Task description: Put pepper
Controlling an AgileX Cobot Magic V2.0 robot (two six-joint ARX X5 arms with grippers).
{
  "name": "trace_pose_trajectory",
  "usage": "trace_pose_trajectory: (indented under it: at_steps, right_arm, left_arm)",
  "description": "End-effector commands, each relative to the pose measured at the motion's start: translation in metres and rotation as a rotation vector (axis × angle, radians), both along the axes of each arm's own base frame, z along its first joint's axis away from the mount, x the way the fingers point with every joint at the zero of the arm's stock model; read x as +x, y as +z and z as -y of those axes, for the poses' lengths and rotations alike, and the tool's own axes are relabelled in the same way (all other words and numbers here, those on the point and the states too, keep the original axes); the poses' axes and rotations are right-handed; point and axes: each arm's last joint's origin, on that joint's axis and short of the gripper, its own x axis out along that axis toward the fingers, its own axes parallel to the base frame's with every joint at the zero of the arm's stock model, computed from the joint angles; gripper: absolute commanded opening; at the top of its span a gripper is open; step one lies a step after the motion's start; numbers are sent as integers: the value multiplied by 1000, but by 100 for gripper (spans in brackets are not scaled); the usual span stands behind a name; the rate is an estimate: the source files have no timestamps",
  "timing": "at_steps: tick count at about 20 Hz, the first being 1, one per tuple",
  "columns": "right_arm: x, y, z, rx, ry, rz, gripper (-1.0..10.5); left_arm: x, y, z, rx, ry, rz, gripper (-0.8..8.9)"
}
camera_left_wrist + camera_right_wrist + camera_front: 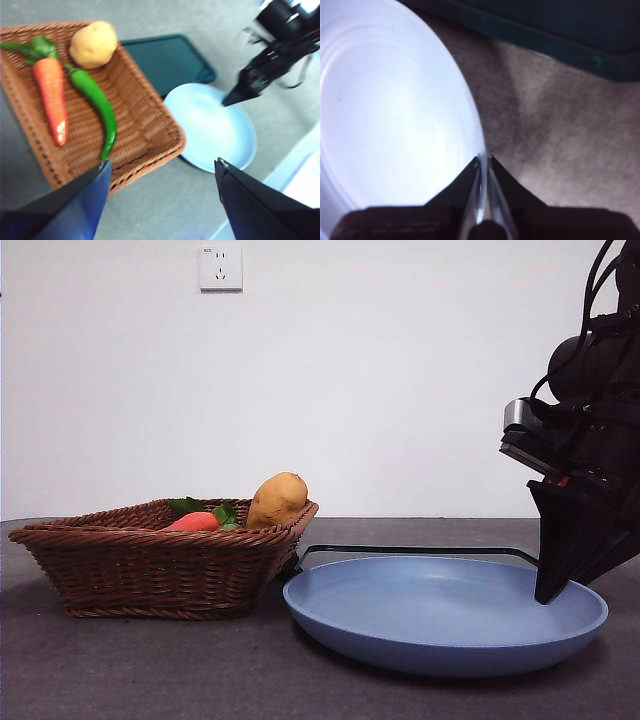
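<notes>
We record one glossy, tapering green pepper (97, 107) lying in the woven wicker basket (150, 125) between carrot (51, 97) and potato (93, 44), the left gripper (162, 192) spread wide above, the right gripper (483, 161) pinching the smooth blue plate's (395, 125) rim.

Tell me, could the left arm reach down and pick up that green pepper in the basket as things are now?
Probably yes. The left gripper is open above the basket, and the pepper lies uncovered between the carrot and bare weave. The right gripper is away, clamped on the plate rim.
</notes>
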Motion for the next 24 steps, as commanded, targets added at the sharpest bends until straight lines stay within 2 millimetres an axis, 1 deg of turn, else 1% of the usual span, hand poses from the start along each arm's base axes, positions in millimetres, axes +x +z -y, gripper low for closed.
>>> trace_pose_trajectory:
  at_steps: [1, 3, 6, 8, 10, 13, 15, 18, 20, 22, 24]
  right_arm:
    - [-2, 15, -1, 46, -3, 22, 5]
    - [-11, 39, 1, 57, -14, 88, 5]
    - [-32, 78, 6, 80, -38, 201, 5]
    - [-48, 98, 13, 71, -60, 249, 5]
    - [-63, 111, 17, 27, -79, 283, 5]
    - [-77, 123, 23, 24, -96, 318, 5]
    - [-83, 129, 24, 32, -106, 337, 5]
    - [-89, 135, 25, 44, -121, 364, 5]
    - [-92, 138, 26, 50, -130, 377, 5]
    - [-94, 140, 26, 45, -140, 387, 5]
    - [-96, 141, 27, 43, -142, 394, 5]
  left_arm:
    - [4, 4, 4, 20, 5, 16, 362]
    - [11, 2, 11, 26, 19, 3, 361]
    - [32, -3, 27, 50, 43, 5, 361]
    - [50, -10, 41, 70, 44, -5, 361]
    - [69, -15, 57, 128, 50, -30, 361]
    - [101, -21, 82, 206, 66, -32, 361]
    - [125, -32, 99, 275, 80, -63, 361]
    - [156, -58, 120, 344, 74, -135, 361]
    - [174, -79, 130, 432, 119, -166, 361]
    - [187, -99, 136, 477, 128, -205, 361]
    - [195, -113, 139, 504, 139, -220, 361]
